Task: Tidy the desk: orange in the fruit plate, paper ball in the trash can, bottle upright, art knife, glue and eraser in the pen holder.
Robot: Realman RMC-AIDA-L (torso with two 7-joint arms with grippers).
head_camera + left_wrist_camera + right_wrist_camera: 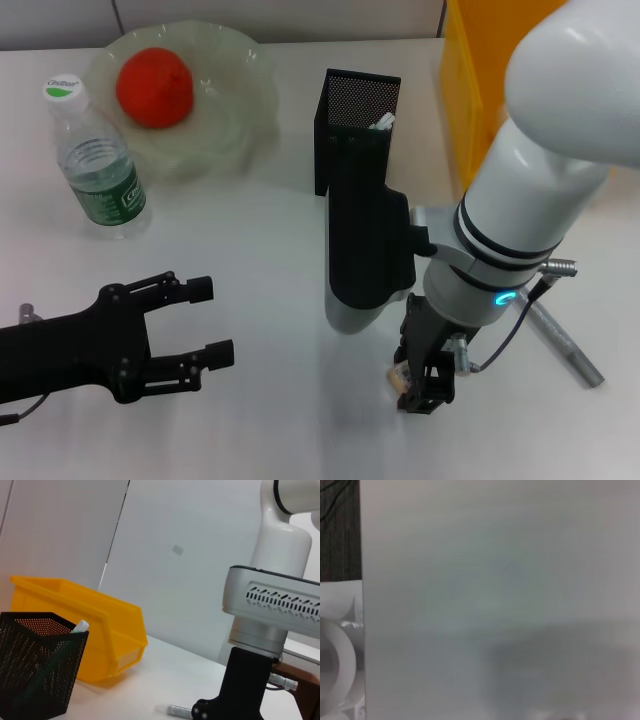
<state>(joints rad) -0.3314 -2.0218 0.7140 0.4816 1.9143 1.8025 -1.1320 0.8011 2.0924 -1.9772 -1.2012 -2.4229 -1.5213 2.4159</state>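
Observation:
The orange (154, 87) lies in the fruit plate (240, 110) at the back left. The bottle (98, 160) stands upright beside the plate. The pen holder (355, 125) stands at the back middle with a white glue tip (384, 121) showing inside; it also shows in the left wrist view (35, 670). The silver art knife (565, 345) lies on the desk (260, 420) to the right. My right gripper (425, 385) points down at the desk, fingers closing around the beige eraser (399, 378). My left gripper (205, 320) is open and empty at the front left. The paper ball is out of view.
The yellow trash can (470, 90) stands at the back right, next to the pen holder; it also shows in the left wrist view (100, 630). My right arm's black and white forearm (370, 250) hangs over the desk in front of the pen holder.

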